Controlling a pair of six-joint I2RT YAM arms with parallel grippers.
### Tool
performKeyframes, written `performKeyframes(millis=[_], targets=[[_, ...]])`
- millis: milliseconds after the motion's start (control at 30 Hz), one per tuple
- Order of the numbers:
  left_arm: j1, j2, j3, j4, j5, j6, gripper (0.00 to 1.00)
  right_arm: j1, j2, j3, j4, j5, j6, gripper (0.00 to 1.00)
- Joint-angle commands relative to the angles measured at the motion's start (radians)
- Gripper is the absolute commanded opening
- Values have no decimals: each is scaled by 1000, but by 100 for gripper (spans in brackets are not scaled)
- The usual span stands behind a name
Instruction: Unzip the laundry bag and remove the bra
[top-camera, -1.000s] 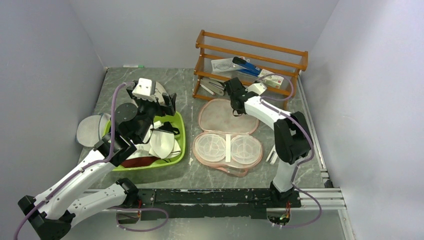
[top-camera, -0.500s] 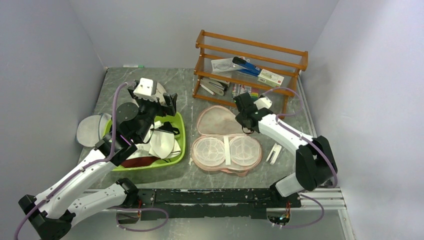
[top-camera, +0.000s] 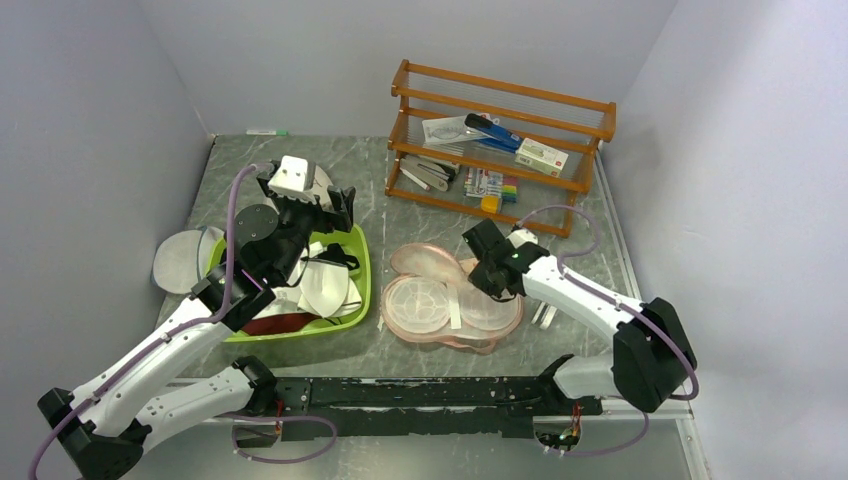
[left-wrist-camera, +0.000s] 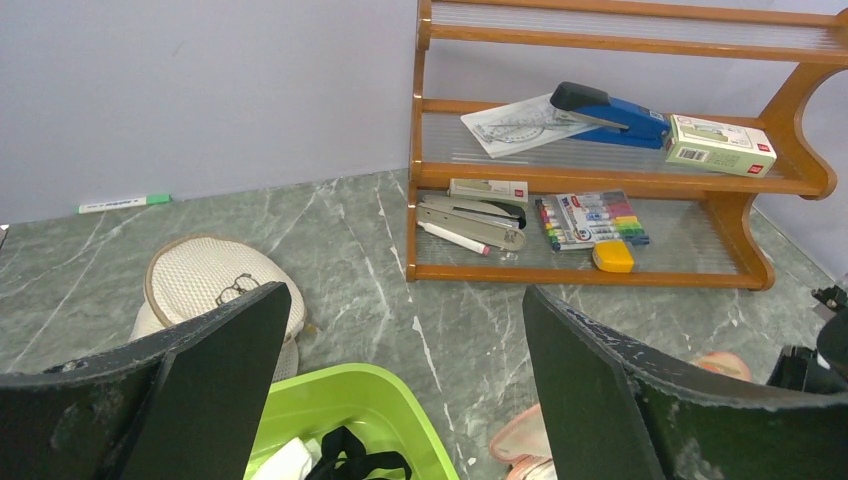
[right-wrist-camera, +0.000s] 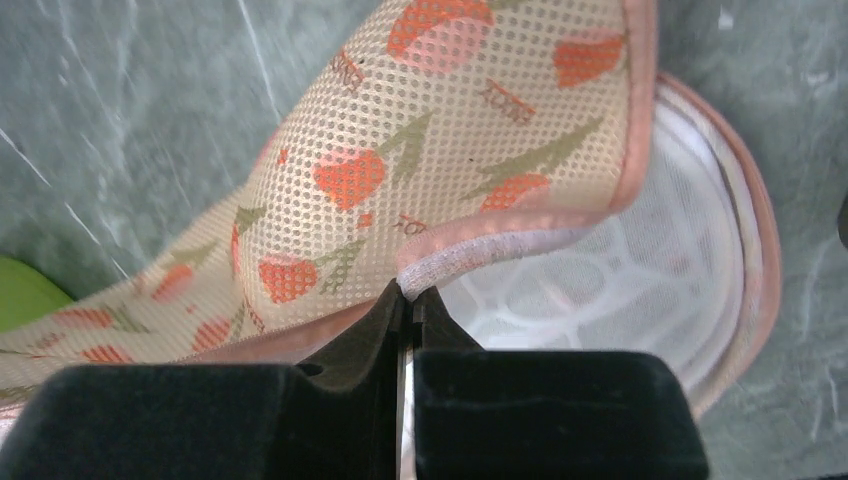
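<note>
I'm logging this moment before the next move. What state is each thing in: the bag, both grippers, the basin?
laundry bag: unzipped, its flap lifted and partly folded over.
right gripper: shut on the edge of the laundry bag's flap.
left gripper: open, holding nothing, above the basin.
basin: holds a pile of laundry.
</note>
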Motion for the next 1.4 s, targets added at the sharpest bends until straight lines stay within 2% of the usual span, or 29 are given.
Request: performKeyframes(millis=[0,433,567,667,767,833,933,1067,1200,1267,1367], targets=[[7,-4,-2,25,-2,-3,98,35,-54,-45,-86,-71,26,0],[7,11,6,14,15,-12,97,68,-160,-76,-214,-175,-60,0],[7,15,4,16,16,-9,98,115,-179,-75,-215,-228,-91,0],[7,24,5,16,15,-7,98,142,-197,-89,-208,-253,-147,17],[6,30,7,12,12,-5,98,144,-236,-98,-191,-239,-220,42],[6,31,6,14,7,-3,98,144,-262,-98,-137,-238,-270,55],[7,31,1,18,-3,2,98,143,-279,-105,-3,-275,-355,69],[6,34,-1,20,-13,12,100,142,-267,-95,161,-281,-496,83],[7,57,6,15,-17,30,99,118,-236,-54,236,-182,-611,98],[7,69,8,14,-28,37,99,87,-243,-39,258,-162,-640,100],[6,70,3,18,-40,43,99,70,-282,-37,299,-212,-661,100]])
